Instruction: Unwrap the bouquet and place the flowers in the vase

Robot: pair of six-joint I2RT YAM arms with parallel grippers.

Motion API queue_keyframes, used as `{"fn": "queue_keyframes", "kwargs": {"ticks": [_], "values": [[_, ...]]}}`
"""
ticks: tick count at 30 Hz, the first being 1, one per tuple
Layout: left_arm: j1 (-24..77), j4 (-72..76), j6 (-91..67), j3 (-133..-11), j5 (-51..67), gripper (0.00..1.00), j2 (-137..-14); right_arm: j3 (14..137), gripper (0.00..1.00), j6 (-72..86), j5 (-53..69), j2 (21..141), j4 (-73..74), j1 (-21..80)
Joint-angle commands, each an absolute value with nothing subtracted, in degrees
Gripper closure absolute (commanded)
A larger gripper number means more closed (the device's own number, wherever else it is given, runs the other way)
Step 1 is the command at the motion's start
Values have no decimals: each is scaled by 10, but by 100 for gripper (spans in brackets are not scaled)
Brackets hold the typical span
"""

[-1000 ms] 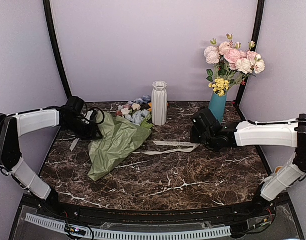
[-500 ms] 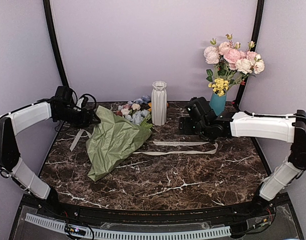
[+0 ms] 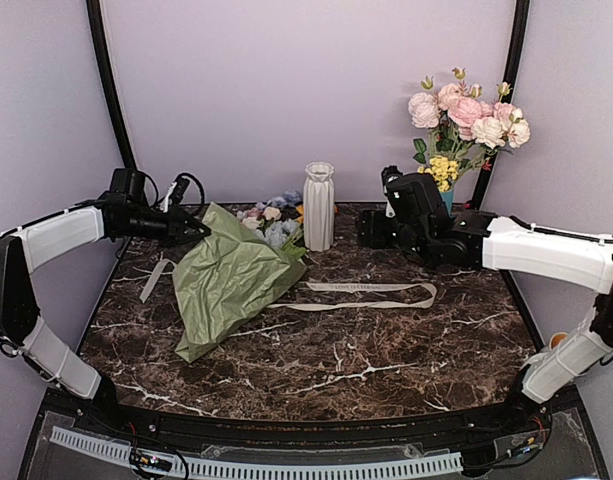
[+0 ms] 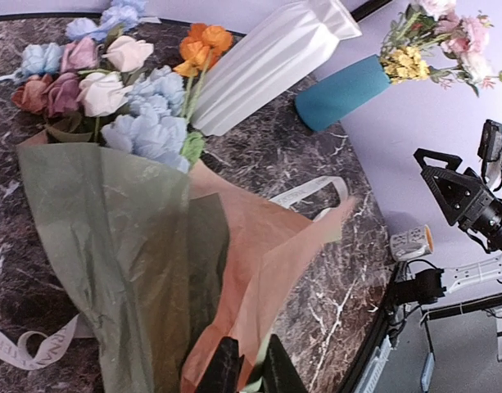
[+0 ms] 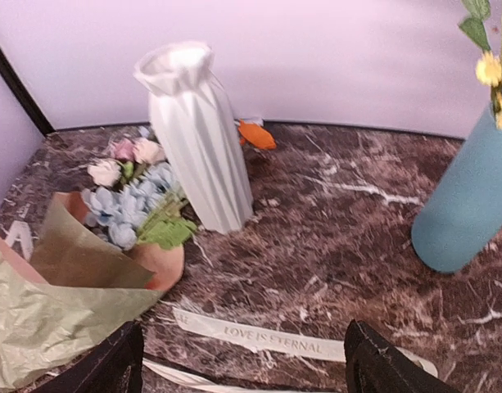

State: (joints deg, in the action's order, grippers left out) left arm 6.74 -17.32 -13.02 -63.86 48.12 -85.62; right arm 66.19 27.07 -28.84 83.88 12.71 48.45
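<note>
- Bouquet (image 3: 236, 285) lies on the marble table (image 3: 386, 360), left of centre, with its flowers (image 3: 271, 225) against the foot of the vase (image 3: 319, 205) and its green-and-tan wrapping paper (image 4: 136, 246) loose and spread.
- White ribbed vase stands upright at the back.
- Right claw (image 5: 242, 340) hovers near the vase, spread wide and holding nothing.
- Left claw (image 4: 251, 364) is nearly closed, pinching the paper's edge.
- Ribbon (image 3: 361, 289) lies loose in front of the vase.
</note>
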Motion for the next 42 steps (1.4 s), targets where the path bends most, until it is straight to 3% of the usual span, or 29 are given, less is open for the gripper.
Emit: {"fn": "queue_keyframes", "kwargs": {"ticks": [1, 5, 10, 12, 16, 20, 30, 39, 42], "values": [[104, -113, -164, -655, 571, 87, -826, 638, 16, 207, -216, 800, -18, 499], [178, -117, -166, -693, 602, 87, -862, 631, 16, 181, -141, 808, -56, 511], [255, -187, -125, -763, 598, 84, -930, 622, 15, 181, -140, 815, -60, 540], [269, -231, -100, -794, 581, 75, -957, 614, 15, 191, -148, 812, -63, 547], [277, -292, -69, -848, 561, 45, -972, 595, 15, 215, -173, 795, -64, 554], [276, -301, -77, -894, 530, 32, -939, 568, 15, 237, -200, 762, -68, 555], [220, -328, -109, -861, 228, 33, -825, 542, 15, 215, -202, 709, -75, 559], [196, -342, -33, -707, 275, 37, -802, 556, 14, 228, -141, 765, -47, 582], [222, -343, -36, -712, 217, 38, -837, 561, 13, 273, -152, 795, 1, 580]]}}
